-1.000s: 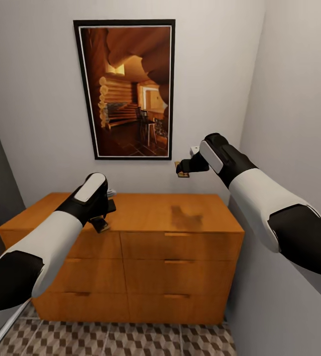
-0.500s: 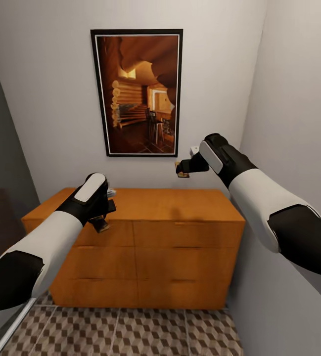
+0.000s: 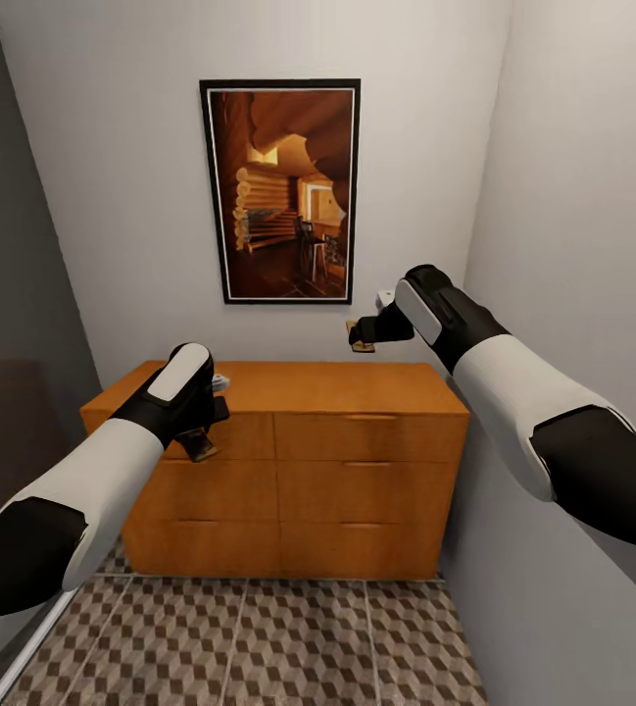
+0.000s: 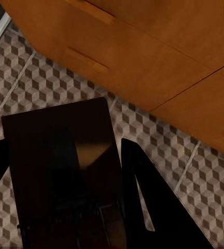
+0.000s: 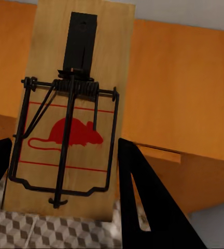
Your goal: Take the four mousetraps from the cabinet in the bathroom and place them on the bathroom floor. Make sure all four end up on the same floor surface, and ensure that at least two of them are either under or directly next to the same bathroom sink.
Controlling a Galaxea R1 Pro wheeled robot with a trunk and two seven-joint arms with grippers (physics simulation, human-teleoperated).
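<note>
Right gripper (image 5: 60, 171) closed on a tan wooden mousetrap (image 5: 73, 109) with black wire spring and red mouse print, left gripper (image 4: 60, 176) clamped on another, shadowed trap (image 4: 65, 166).

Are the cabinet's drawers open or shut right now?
Shut: every drawer front on the cabinet sits flush in the head view, none pulled out.

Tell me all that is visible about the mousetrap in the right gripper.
The mousetrap is a flat rectangular board of pale wood, printed with a red mouse figure and red lines. On its face sit a black wire frame, a coiled spring across the middle and a black flat plate near one end. It is held between the fingers of the right gripper, raised in the air above the cabinet, touching nothing else.
</note>
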